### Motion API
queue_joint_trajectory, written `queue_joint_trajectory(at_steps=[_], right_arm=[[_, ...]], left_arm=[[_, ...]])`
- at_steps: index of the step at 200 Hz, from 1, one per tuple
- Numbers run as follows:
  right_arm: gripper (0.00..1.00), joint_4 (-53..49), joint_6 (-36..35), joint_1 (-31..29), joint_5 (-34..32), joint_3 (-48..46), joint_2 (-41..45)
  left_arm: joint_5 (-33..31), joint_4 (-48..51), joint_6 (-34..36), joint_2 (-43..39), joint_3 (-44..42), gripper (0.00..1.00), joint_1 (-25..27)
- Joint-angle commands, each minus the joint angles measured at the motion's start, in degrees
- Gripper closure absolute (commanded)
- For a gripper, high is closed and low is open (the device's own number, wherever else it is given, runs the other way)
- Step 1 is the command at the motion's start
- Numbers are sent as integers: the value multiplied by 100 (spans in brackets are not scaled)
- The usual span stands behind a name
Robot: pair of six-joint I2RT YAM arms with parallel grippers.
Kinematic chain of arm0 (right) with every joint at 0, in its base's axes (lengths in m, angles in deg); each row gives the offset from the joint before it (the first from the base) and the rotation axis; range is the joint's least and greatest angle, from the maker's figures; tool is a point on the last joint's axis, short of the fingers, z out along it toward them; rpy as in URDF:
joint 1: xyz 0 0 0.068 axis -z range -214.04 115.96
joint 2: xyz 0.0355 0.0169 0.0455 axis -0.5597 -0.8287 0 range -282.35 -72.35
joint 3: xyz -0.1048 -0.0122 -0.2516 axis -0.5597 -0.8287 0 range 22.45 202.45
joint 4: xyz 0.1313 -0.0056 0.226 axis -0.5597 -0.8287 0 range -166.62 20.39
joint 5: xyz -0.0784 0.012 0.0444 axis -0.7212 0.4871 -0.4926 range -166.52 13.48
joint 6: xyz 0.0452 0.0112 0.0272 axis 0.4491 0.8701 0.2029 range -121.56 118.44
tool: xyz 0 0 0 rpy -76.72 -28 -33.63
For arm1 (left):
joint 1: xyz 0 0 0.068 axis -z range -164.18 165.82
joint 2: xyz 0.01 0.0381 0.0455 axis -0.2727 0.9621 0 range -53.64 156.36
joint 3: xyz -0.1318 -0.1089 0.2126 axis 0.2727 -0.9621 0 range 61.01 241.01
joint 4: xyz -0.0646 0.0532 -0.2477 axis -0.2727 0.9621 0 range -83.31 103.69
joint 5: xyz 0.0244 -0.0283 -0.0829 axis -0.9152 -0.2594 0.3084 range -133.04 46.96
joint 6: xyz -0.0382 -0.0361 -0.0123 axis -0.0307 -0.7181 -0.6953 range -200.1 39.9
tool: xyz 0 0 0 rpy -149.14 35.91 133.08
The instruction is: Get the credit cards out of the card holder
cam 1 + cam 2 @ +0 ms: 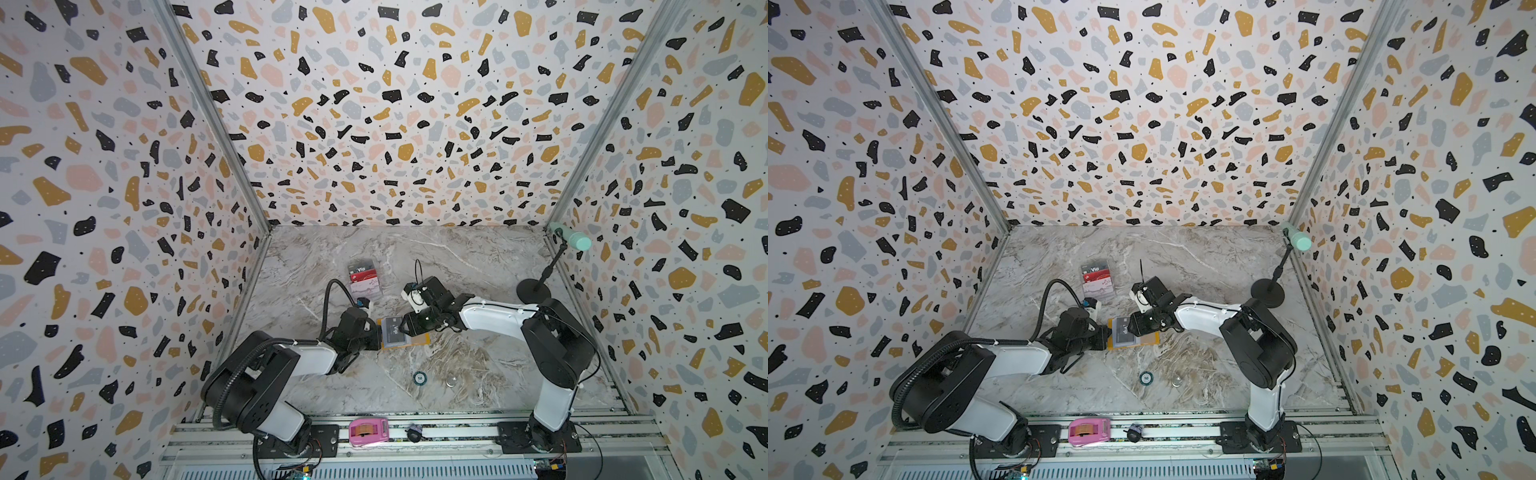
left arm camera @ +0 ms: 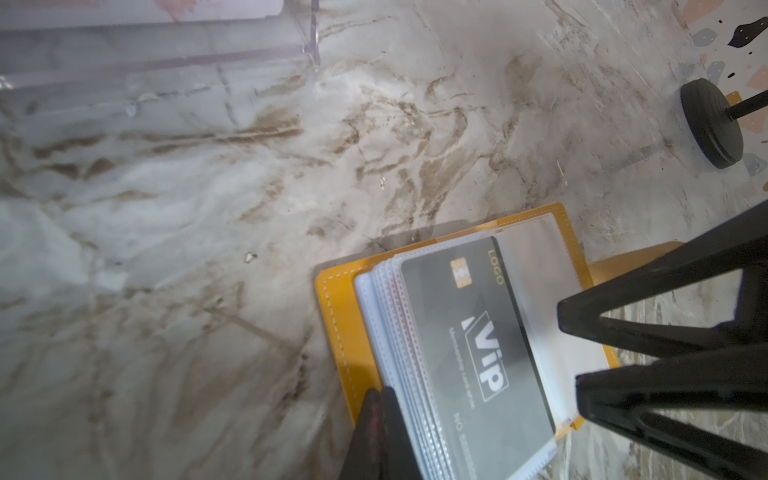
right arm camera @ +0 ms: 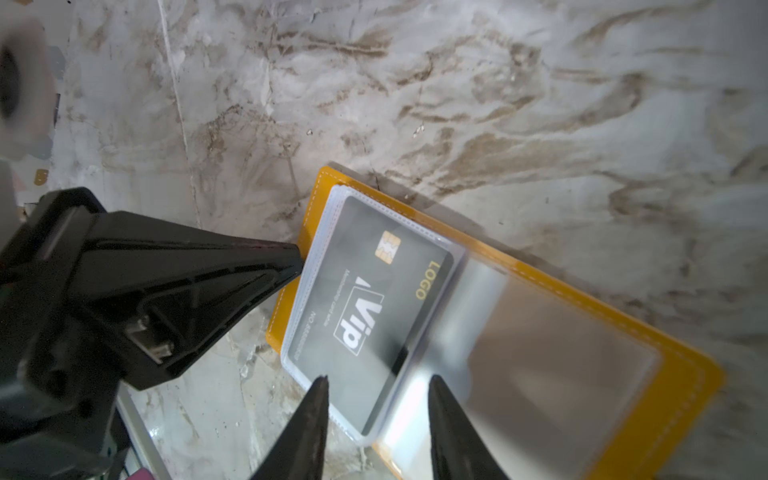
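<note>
The right gripper (image 3: pixel 378 382) stood partly open, its tips apart over one end of the black Vip card (image 3: pixel 374 291), with no grip that could be seen. The left gripper (image 2: pixel 374 392) was closed, its tip at the edge of the card holder (image 1: pixel 419 341). The holder lay open and flat mid-table (image 1: pixel 457 257), with a mustard cover and the sleeves (image 2: pixel 386 332) fanned. Bare marble surrounded it, and the clear stand (image 1: pixel 365 277) stood well apart. One flap was blurred. Whether the lower sleeves held cards could not be told.
</note>
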Motion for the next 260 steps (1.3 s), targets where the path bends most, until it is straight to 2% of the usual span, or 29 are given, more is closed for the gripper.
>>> queue_joint_trajectory(at_steps=[1, 74, 260], right_arm=[[60, 256, 331, 41, 218, -42, -39], [66, 583, 710, 134, 477, -140, -293], [67, 1758, 1128, 457, 1897, -668, -140]], left_arm=[[-10, 288, 117, 137, 7, 100, 24], [53, 269, 157, 142, -15, 100, 22], [108, 427, 248, 221, 95, 100, 23]])
